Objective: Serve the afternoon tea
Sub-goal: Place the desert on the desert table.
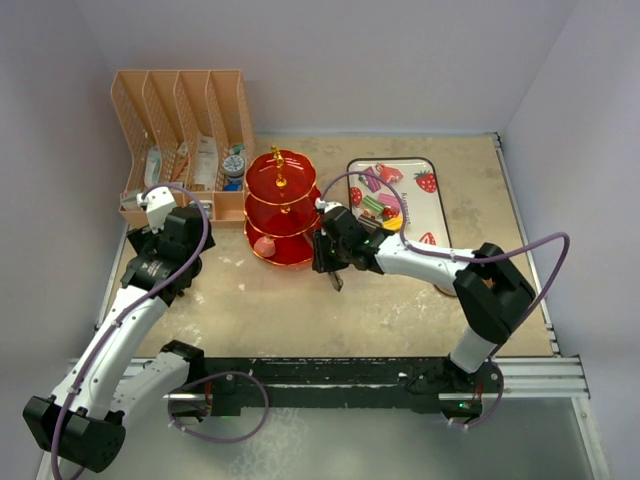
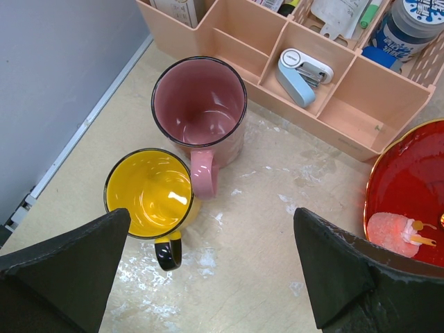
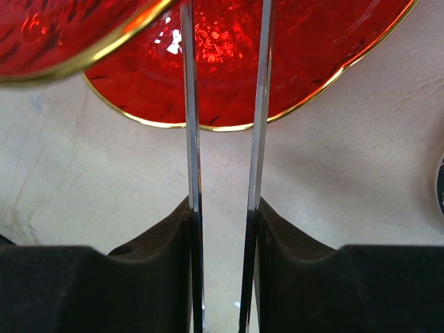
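The red three-tier stand [image 1: 281, 205] with gold rims stands mid-table; a pink toy cake [image 1: 265, 246] lies on its bottom tier and also shows in the left wrist view [image 2: 393, 229]. My left gripper [image 2: 208, 277] is open and empty above bare table, with the yellow mug [image 2: 148, 193] and pink mug [image 2: 199, 111] just ahead on its left. In the top view the left arm [image 1: 175, 228] hides both mugs. My right gripper [image 3: 222, 229] is shut on the metal tongs [image 3: 191, 104], whose arms reach over the stand's bottom tier [image 3: 229, 62]. It sits right of the stand [image 1: 322, 248].
A peach desk organizer [image 1: 185, 140] with stationery stands at the back left, close behind the mugs [image 2: 333, 97]. A white strawberry-print tray [image 1: 430, 205] holding several toy cakes [image 1: 385, 205] lies right of the stand. Walls close the left, back and right.
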`<control>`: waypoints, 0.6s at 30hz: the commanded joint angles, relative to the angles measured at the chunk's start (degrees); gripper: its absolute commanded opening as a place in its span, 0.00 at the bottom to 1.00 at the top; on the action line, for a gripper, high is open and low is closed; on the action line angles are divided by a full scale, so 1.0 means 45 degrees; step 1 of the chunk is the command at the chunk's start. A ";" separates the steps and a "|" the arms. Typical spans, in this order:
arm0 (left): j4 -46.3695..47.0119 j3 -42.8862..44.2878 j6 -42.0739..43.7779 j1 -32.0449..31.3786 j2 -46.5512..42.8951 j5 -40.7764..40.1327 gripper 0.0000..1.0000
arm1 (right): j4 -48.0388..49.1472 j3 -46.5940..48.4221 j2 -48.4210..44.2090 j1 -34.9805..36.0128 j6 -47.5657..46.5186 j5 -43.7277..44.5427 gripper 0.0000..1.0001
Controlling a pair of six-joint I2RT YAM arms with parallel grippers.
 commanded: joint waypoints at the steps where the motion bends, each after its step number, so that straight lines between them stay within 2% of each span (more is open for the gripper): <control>1: 0.0258 0.0060 -0.0062 -0.0020 -0.0026 -0.0283 0.99 | 0.1102 0.0582 0.0004 -0.0269 -0.0147 0.0190 0.29; 8: 0.0265 0.0049 -0.0076 -0.0034 0.0042 -0.0276 0.99 | 0.1824 0.0623 0.0268 -0.0697 -0.0497 -0.0681 0.29; 18: 0.0245 0.0051 -0.0078 -0.0033 0.0025 -0.0311 0.99 | 0.1876 0.1847 0.1646 -0.0771 -0.1304 -0.1628 0.29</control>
